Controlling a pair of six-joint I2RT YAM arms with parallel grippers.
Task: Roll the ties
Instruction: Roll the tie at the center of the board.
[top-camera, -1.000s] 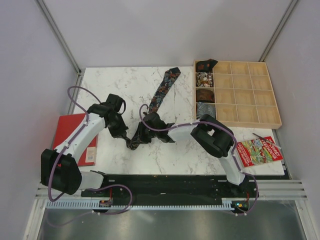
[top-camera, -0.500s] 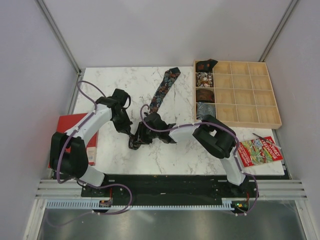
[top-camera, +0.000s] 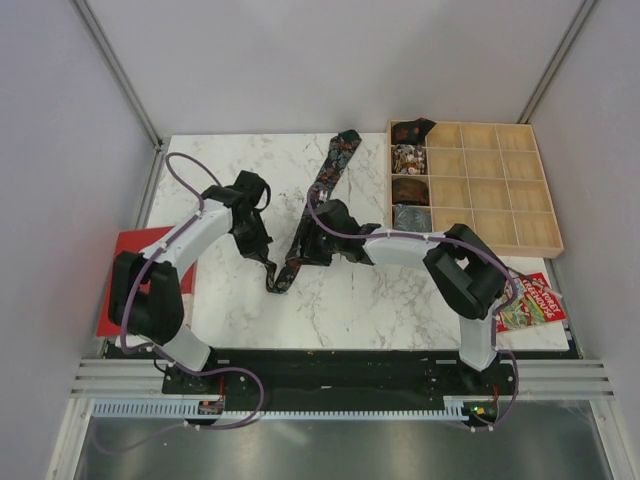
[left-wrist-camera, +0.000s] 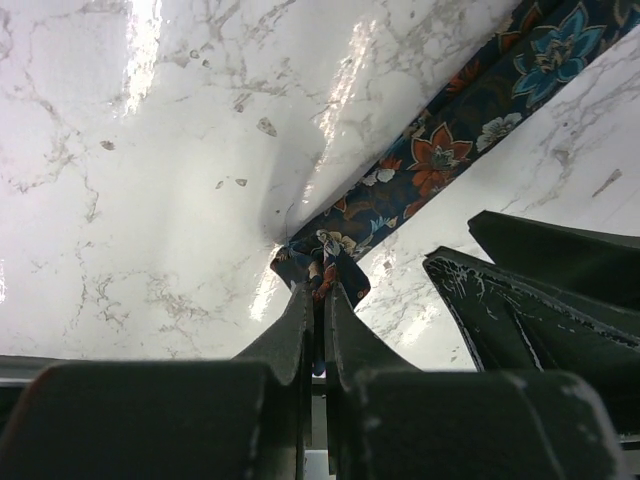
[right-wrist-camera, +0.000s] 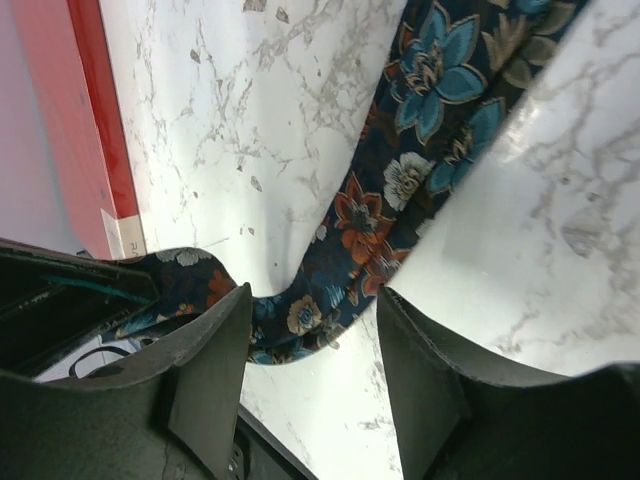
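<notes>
Tie laid out diagonal on table, narrow end pinched, ready for rolling.
Fabric runs from mid back edge down twd front-left; narrow tip is clamped betw. the pressed-together fingers of left gripper. Right gripper is spread, jaws astride the tie approx. mid-length, not gripping. Judgement: tie is light, limp, thin, prob. slick. It'll sag, twist and slide on the marble, so no stiffness to push against. Best hold is at the narrow tip, across the width, w/ other gripper pinning the flat length so the roll stays tight. Rolled ties sit in left column of tray, back-right corner.
</notes>
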